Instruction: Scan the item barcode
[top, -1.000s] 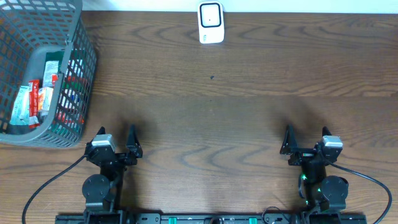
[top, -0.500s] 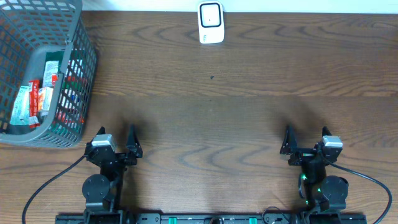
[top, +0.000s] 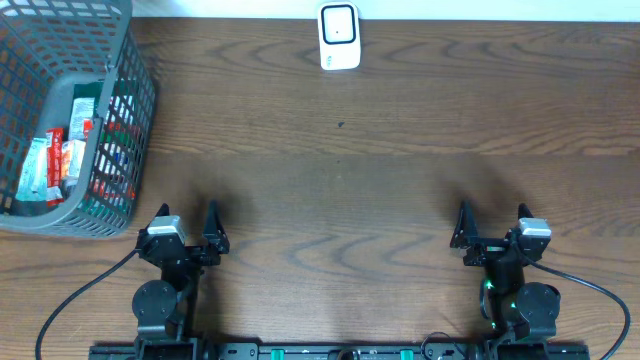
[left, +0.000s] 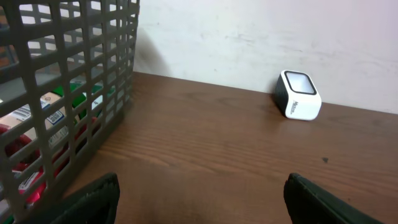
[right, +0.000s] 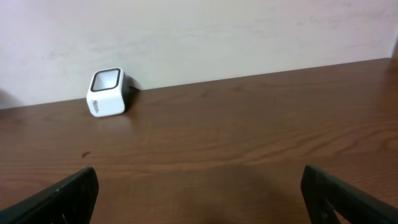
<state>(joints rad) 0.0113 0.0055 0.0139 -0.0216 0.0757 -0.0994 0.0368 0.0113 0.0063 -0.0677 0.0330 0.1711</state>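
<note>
Overhead and wrist views of the opening stage of a barcode scan. The left gripper (top: 188, 215) and the right gripper (top: 491, 215) sit at the near edge of the dark wooden table (top: 340, 200), each with its jaws spread wide and nothing between them. The task's goods, red-and-white packaged items (top: 55, 160), lie in the grey plastic lattice basket (top: 125, 120) at the far left of the table. None has yet been taken out. The basket stands ahead of the left gripper and to its left, near it but apart. The right gripper is well apart from it across the table, so the left arm is judged the better placed for the pick. The packets appear to lie with their long axes running roughly away from the robot, though the lattice wall hides much of them. The small white box-shaped scanner (top: 339, 37) stands at the far edge, about midway between the two arms. Its window faces upward and toward the robot, so an item lifted from the basket would travel rightward and away to reach it.
</note>
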